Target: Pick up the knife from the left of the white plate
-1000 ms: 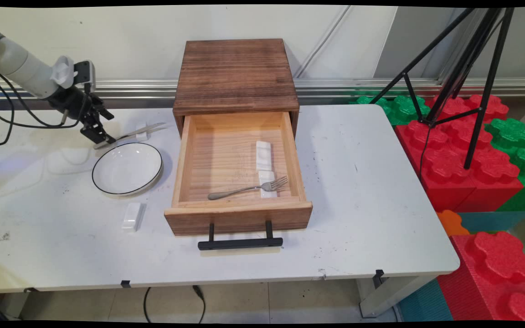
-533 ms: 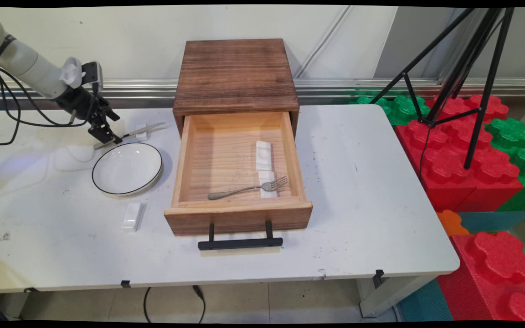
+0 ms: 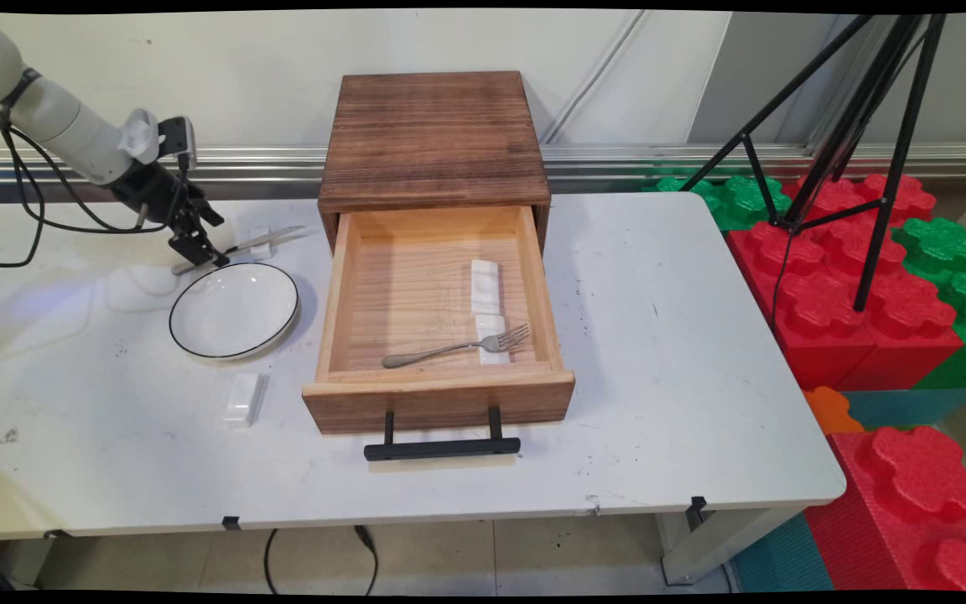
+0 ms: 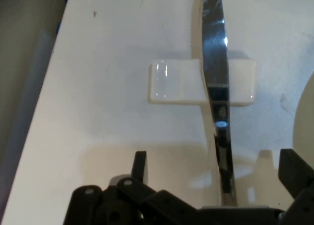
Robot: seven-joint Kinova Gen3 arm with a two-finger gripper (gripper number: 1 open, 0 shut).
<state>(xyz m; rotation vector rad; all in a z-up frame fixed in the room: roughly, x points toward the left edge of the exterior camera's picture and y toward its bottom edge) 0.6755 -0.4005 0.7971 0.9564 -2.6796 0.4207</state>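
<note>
1. The gripper (image 3: 202,252) hangs low at the table's left side, its two fingers (image 4: 140,162) wide apart.
2. The knife (image 4: 216,63) handle lies between them, nearer the right finger, not yet held.
3. It looks best to center on the handle first, then squeeze slowly.
4. The blade rests on a small white block (image 4: 169,83), so it may tip.
5. The plate (image 3: 234,315) sits just beside; keep off its rim.
</note>
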